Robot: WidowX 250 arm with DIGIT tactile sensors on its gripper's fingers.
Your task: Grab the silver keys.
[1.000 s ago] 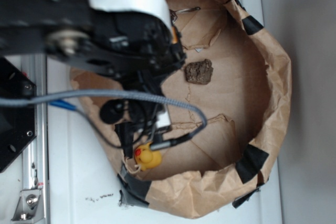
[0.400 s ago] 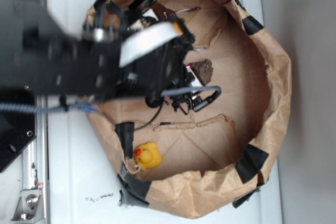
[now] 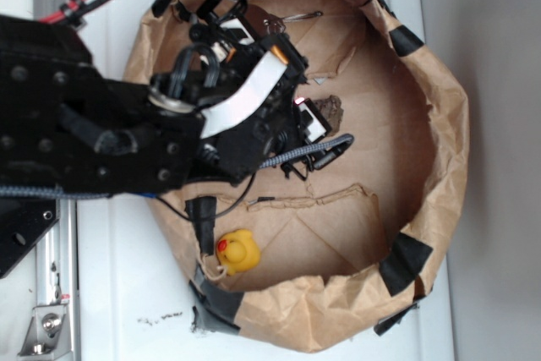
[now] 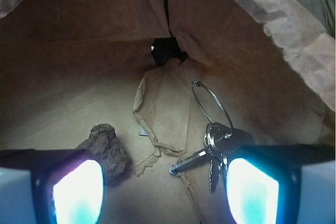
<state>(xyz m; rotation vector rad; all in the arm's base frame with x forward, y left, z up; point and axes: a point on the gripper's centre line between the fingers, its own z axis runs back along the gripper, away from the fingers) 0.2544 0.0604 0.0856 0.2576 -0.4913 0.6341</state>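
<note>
The silver keys [image 4: 211, 153] lie fanned out on the brown paper floor, their thin wire loop [image 4: 211, 103] stretching away from me. In the exterior view the keys [image 3: 277, 24] show just past the arm at the bag's upper edge. My gripper [image 4: 165, 192] is open and hangs above the floor. Its lit right finger [image 4: 252, 190] is right beside the keys and hides their right edge. The left finger [image 4: 77, 192] is next to a brown rock-like lump [image 4: 107, 148]. Nothing sits between the fingers.
A crumpled paper bag wall [image 3: 444, 124] rings the work area and rises close ahead [image 4: 262, 14]. The lump [image 3: 332, 108] peeks from under the black arm [image 3: 127, 137]. A yellow rubber duck [image 3: 237, 251] sits at the lower left, and torn paper flaps [image 4: 157, 140] lie on the floor.
The arm has swung away from the duck's side toward the upper part of the bag, ending over the lump and near the keys. The duck, lump and keys have not moved.
</note>
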